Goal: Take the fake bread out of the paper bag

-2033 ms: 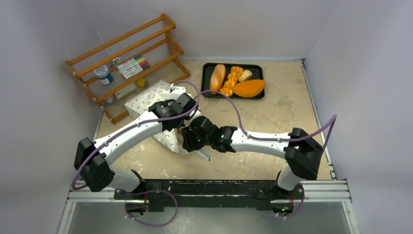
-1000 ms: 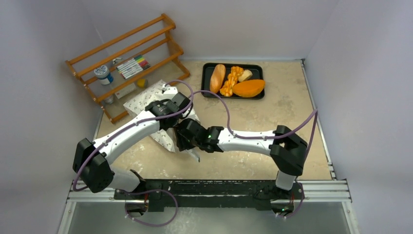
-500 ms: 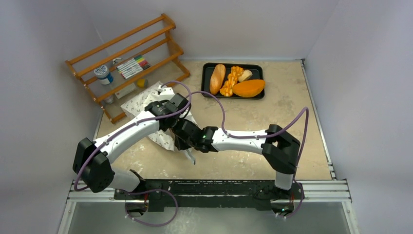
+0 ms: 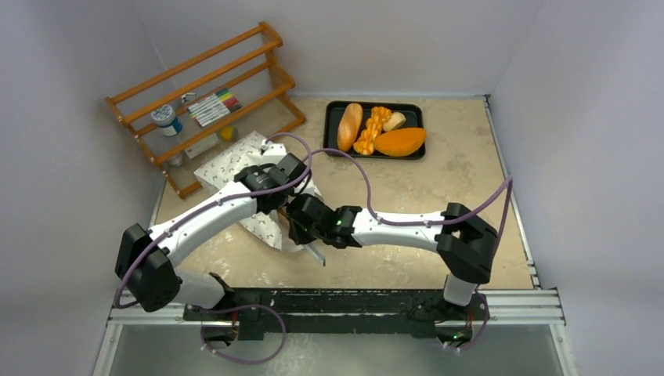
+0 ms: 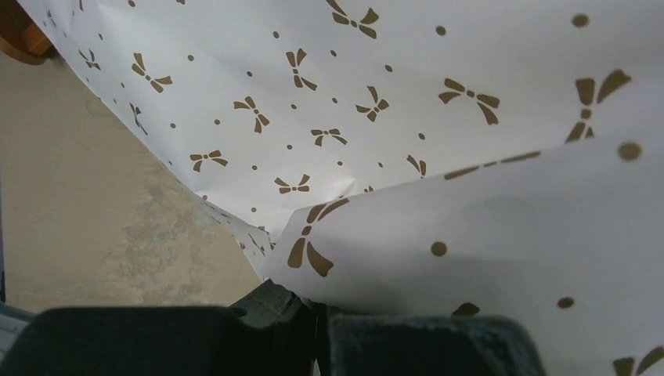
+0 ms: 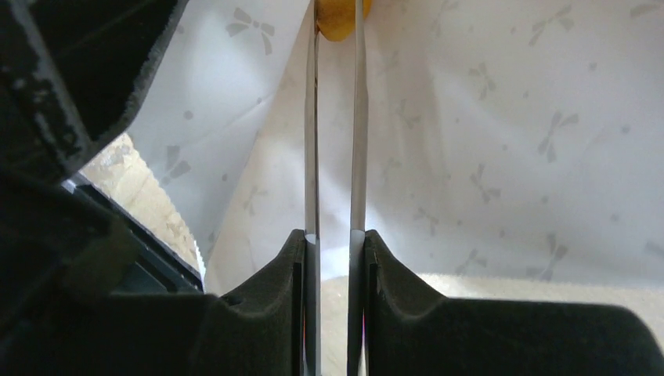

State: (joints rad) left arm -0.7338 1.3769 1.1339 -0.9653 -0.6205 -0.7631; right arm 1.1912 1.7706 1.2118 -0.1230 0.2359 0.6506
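Where right fingers (image 6: 359,117) end, bread (image 6: 338,19), inside paper bag (image 6: 485,157)

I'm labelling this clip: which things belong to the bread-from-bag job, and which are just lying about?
Job: off-white paper bag printed with brown bows; yellow-orange fake bread piece inside it.
Lying about: wooden slatted rack; coloured markers; small lidded jar; black rectangular tray holding orange breads.

The right hand (image 6: 335,23) is narrowing its fingers inside the paper bag (image 4: 232,161) and pulling back toward the frame's right after reaching left; the bag's paper is shifting slightly.
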